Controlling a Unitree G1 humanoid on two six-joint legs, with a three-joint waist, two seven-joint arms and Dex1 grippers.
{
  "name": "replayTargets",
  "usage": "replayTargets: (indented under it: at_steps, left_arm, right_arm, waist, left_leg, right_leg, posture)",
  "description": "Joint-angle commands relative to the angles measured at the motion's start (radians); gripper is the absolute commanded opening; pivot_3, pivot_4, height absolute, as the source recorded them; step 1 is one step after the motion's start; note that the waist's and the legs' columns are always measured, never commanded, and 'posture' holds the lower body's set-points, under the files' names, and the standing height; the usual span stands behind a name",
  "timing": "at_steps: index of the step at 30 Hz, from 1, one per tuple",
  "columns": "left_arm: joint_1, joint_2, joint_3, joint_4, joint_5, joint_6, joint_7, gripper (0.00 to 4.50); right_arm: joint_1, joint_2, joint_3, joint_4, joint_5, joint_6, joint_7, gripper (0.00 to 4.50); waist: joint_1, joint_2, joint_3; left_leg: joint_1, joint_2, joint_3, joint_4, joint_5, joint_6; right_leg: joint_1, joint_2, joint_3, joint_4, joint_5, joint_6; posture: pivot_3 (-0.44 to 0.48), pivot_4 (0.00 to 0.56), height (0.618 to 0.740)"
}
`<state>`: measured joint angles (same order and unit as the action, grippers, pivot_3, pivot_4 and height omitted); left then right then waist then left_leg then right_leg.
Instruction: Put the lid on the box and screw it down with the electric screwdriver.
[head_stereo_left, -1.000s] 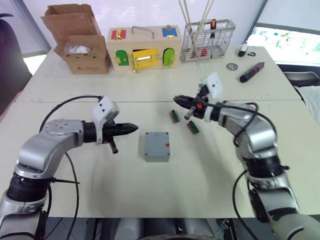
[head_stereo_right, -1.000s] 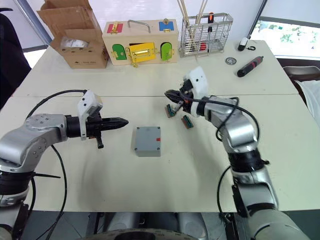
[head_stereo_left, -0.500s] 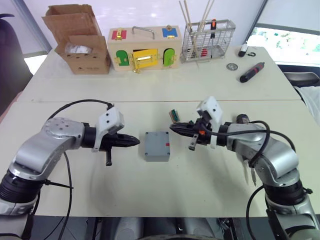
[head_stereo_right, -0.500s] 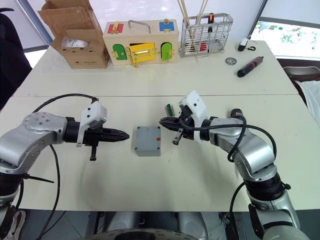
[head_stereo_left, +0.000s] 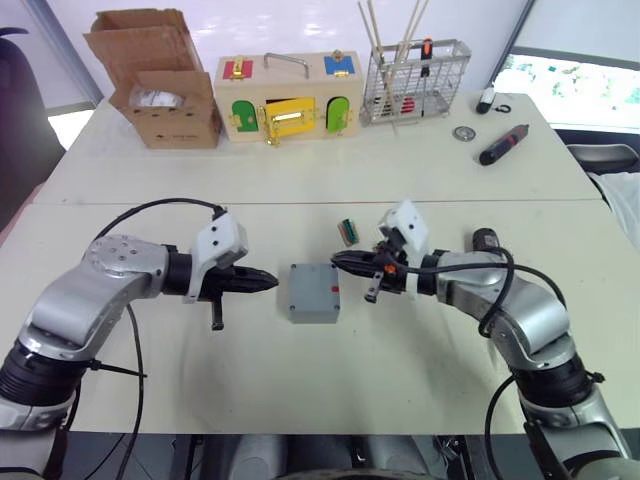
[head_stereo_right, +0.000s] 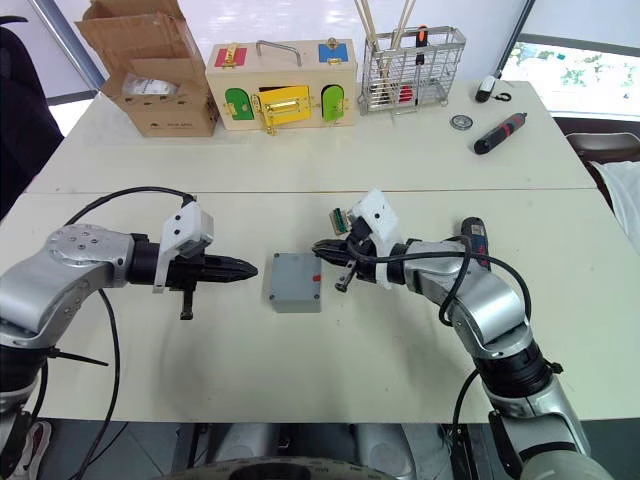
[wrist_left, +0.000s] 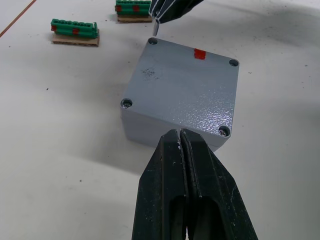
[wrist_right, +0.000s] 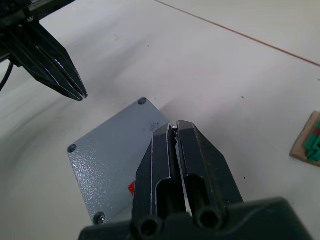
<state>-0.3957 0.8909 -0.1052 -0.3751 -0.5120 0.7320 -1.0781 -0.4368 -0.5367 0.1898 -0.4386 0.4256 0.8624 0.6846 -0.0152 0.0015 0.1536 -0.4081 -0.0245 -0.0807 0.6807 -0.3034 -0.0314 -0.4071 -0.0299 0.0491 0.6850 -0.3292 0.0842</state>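
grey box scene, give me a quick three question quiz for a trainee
1. True or false: the lid already sits on the grey box.
2. How do the jaws of the left gripper and right gripper stand: A) both open, B) both shut, C) one open?
3. What lies on the table by the right forearm?

Key:
1. True; screw heads show in its corners.
2. B; both shut and empty, one each side of the box.
3. The black electric screwdriver.

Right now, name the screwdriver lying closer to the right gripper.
The electric screwdriver, thick and black, just behind the right forearm; the slim black-and-red screwdriver lies far back on the table, toward its right edge.
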Motion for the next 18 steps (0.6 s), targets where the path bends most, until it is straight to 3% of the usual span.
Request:
replayTargets:
  at_steps: [1,18]
  left_arm:
    - [0.002,-0.002,0.016,-0.021,-0.001,-0.007,0.009,0.00]
    - [0.003,-0.010,0.016,-0.019,-0.001,-0.005,0.024,0.00]
  right_arm:
    - [-0.010,0.001,0.001,-0.012,-0.004,-0.029,0.005,0.05]
    - [-0.011,0.002,0.040,0.029,-0.047,-0.057,0.010,0.05]
  waist:
    - [0.000,0.000,0.000]
    - [0.000,0.000,0.000]
  left_leg:
    - [0.000,0.000,0.000,0.000,0.000,0.000]
    - [0.000,0.000,0.000,0.000,0.000,0.000]
  right_leg:
    - [0.000,0.000,0.000,0.000,0.000,0.000]
    - [0.000,0.000,0.000,0.000,0.000,0.000]
  posture:
    - [0.000,0.150,0.740]
    - [0.000,0.150,0.740]
